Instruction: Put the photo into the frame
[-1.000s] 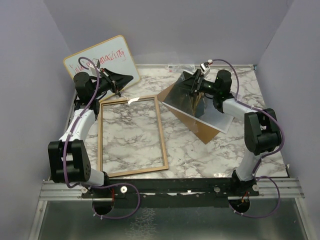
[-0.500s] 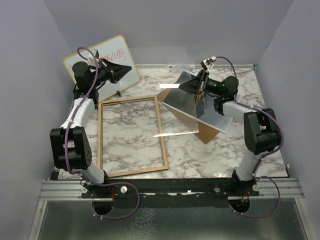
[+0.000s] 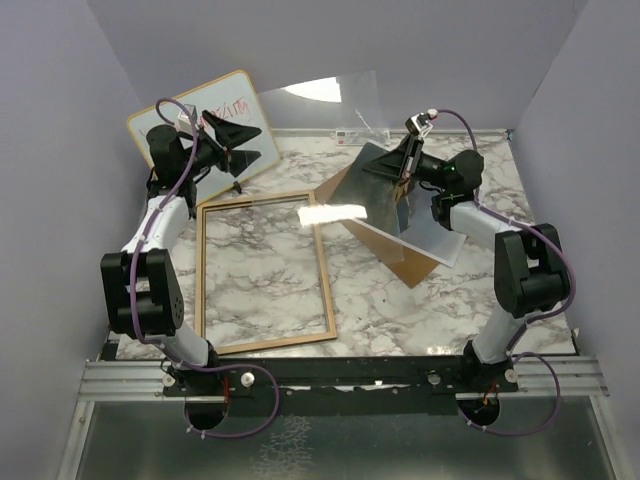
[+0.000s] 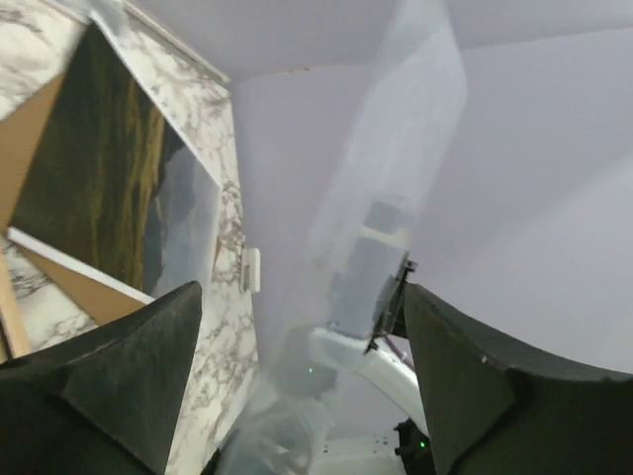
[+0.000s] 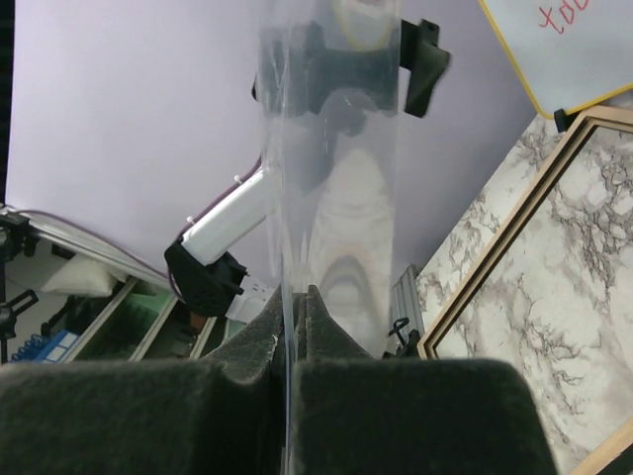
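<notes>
The frame [image 3: 265, 275] lies flat at the table's left-centre, light wood face up, with marble showing through it. The photo [image 3: 372, 203] rests on a brown board [image 3: 412, 262] to the right; in the left wrist view the photo [image 4: 99, 188] is at the left. My right gripper [image 3: 400, 165] is shut on the right edge of a clear sheet [image 3: 330, 100] that stands up towards the back wall. In the right wrist view the right gripper [image 5: 295, 297] pinches that clear sheet [image 5: 336, 148]. My left gripper [image 3: 258, 143] hangs open and empty above the frame's far end, and the left gripper [image 4: 302, 297] faces the clear sheet [image 4: 396, 148].
A whiteboard [image 3: 190, 125] with red handwriting leans in the back left corner behind the left arm. A white sheet [image 3: 442, 238] lies on the brown board at the right. Purple walls enclose the table on three sides.
My right gripper has shut on the clear sheet. My left gripper has opened.
</notes>
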You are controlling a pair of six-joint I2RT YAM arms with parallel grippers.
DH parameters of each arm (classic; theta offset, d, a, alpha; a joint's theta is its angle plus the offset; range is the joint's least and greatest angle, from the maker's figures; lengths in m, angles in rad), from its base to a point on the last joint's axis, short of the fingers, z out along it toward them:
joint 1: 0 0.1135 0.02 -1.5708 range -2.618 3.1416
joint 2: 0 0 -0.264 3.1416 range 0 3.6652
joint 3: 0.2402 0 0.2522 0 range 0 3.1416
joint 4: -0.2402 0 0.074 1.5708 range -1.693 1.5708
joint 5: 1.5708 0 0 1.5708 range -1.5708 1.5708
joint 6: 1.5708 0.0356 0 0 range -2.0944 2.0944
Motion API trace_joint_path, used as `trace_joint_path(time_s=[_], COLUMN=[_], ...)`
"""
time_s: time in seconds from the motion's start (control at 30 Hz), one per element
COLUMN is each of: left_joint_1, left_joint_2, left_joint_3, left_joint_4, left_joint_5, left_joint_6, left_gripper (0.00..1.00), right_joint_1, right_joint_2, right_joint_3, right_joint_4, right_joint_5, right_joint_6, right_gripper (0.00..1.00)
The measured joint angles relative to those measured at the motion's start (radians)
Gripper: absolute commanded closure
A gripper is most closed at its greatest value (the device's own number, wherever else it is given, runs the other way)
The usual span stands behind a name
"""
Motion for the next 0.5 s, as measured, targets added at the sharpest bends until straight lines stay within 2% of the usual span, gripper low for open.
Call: trace_joint_path(time_s=[0.03, 0.13, 0.2, 0.27, 0.37, 0.5], left_joint_1=[0.004, 0.024, 0.034, 0.042, 0.053, 0.058], left_joint_2=[0.000, 0.005, 0.028, 0.043, 0.040, 0.037], left_joint_3=[-0.003, 0.025, 0.101, 0.150, 0.163, 0.133], left_joint_4=[-0.024, -0.257, -0.468, -0.601, -0.749, -0.862], left_joint_5=[-0.004, -0.069, -0.138, -0.199, -0.282, -0.390], left_joint_6=[0.022, 0.208, 0.360, 0.475, 0.610, 0.710], left_gripper=[0.09, 0.01, 0.01, 0.01, 0.01, 0.01], right_joint_1=[-0.003, -0.015, -0.031, -0.042, -0.055, -0.072], right_joint_2=[-0.010, -0.036, -0.056, -0.061, -0.065, -0.078], right_joint_3=[0.000, -0.005, -0.015, -0.026, -0.041, -0.058], right_joint_4=[-0.015, -0.051, -0.067, -0.080, -0.130, -0.203], right_joint_5=[0.004, 0.024, 0.034, 0.044, 0.059, 0.074], right_joint_6=[0.000, 0.000, 0.004, 0.008, 0.003, -0.027], right_gripper=[0.99, 0.99, 0.99, 0.99, 0.99, 0.99])
